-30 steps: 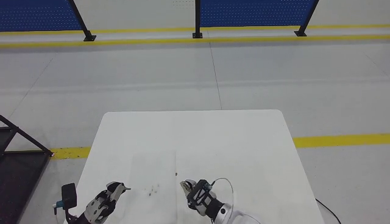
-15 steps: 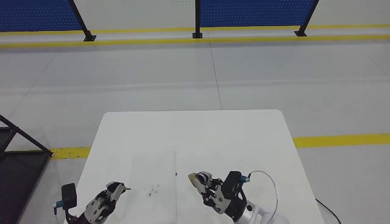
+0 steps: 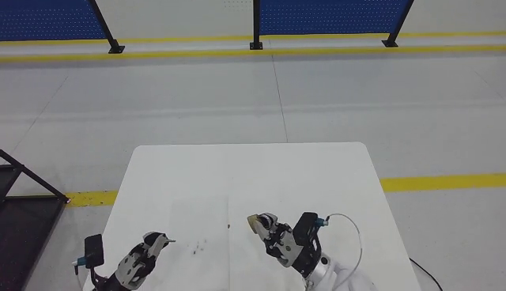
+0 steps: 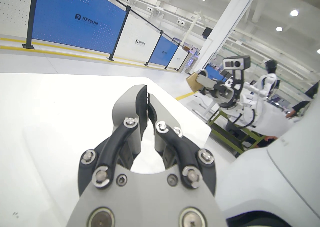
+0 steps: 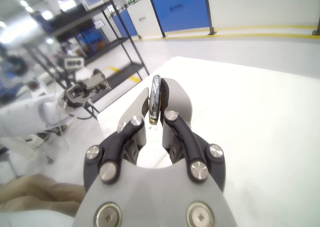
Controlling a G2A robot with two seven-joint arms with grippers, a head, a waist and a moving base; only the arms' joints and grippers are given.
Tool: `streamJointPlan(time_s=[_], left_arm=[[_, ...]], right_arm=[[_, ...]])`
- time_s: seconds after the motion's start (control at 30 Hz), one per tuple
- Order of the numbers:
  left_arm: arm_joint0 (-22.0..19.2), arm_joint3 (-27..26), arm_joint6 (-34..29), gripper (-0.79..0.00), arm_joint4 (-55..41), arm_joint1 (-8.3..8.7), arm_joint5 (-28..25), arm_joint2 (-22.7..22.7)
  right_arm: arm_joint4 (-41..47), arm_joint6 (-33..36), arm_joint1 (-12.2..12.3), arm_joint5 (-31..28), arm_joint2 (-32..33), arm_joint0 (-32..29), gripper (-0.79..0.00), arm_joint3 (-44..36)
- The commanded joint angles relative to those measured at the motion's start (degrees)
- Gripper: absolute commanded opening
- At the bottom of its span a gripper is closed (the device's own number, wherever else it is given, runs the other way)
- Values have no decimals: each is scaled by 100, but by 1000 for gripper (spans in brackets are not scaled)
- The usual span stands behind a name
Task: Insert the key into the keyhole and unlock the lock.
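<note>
Brass padlock (image 3: 254,223) in right gripper (image 5: 157,92), shackle (image 5: 154,104) clamped, thin key (image 3: 169,243) seemingly in left gripper (image 4: 148,102)

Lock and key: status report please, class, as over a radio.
Left gripper shut, thin key tip poking out. Right gripper shut on padlock shackle, held above table. Key and padlock apart, not inserted. No obstruction between them.

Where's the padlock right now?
The padlock is clamped in the right gripper, held over the near middle of the table, to the right of the left gripper, which pinches the key.
</note>
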Motion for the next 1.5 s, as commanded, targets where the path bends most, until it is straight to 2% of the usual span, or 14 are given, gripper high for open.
streamJointPlan(time_s=[0.0,0.27,0.5,1.07,1.33,1.47], left_arm=[[-18,-37,-170,-785,-495,14,-22,164],[-61,-342,-1338,-785,-2915,218,-22,719],[-98,-480,-2574,-785,-4590,413,-22,776],[-118,-495,-2580,-785,-4619,409,39,811],[-291,-441,-3056,-785,-5838,418,86,1290],[-414,-449,-3429,-785,-6725,443,36,1492]], right_arm=[[118,-185,-20,-143,-101,119,-785,106],[538,-1088,-155,-582,-659,568,-785,469],[1051,-1570,-272,-1165,-1118,900,-785,732],[1240,-1657,-297,-1148,-1133,976,-785,791],[1736,-1879,-374,-1805,-1356,1231,-785,1211],[1723,-1949,-462,-1774,-1577,1425,-785,1370]])
